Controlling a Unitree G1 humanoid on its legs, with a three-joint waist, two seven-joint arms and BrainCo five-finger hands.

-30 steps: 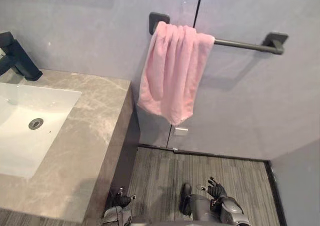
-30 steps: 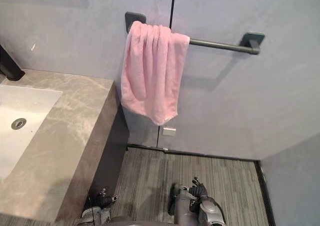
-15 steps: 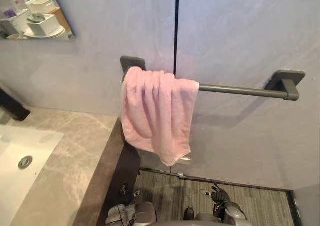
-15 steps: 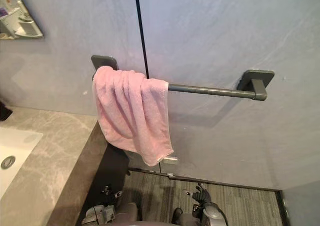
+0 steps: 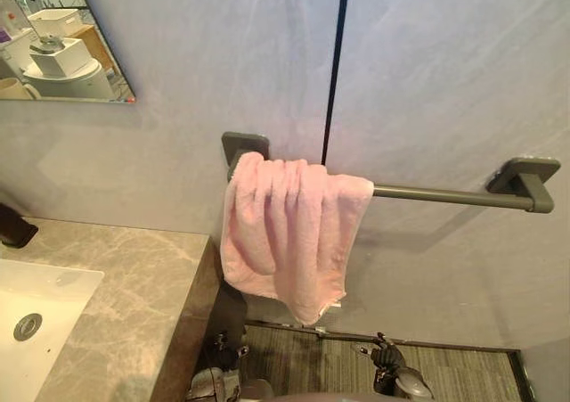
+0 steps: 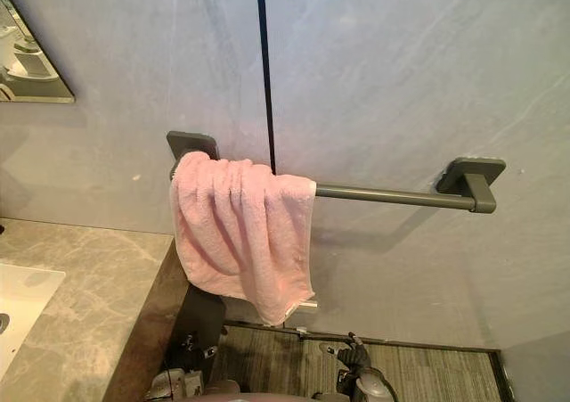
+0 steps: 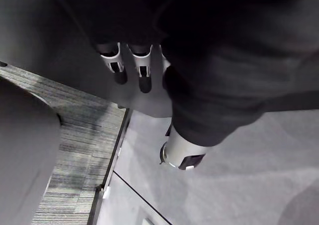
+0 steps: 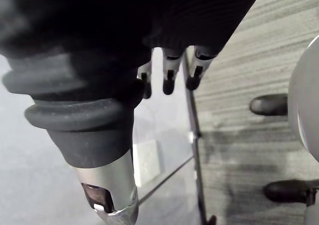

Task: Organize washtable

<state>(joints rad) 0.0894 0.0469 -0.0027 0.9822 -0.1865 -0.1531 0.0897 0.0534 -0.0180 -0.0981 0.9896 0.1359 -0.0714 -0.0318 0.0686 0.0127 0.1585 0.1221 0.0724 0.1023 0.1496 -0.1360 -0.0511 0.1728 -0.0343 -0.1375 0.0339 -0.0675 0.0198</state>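
The left hand (image 7: 143, 75) hangs low beside the dark side wall of the counter (image 5: 134, 286), its fingers relaxed and apart, gripping and touching nothing. The right hand (image 8: 168, 80) hangs the same way, slack and empty, over the striped grey floor (image 5: 463, 371). Ahead of both hands the floor runs open to the grey wall. Up and to the left of the left hand, the marble counter ends in a square edge, and the white sink (image 5: 44, 299) is set farther left. High above, between the hands, a pink towel (image 5: 289, 233) drapes over the left end of a dark rail (image 5: 445, 194), just beside the counter's edge.
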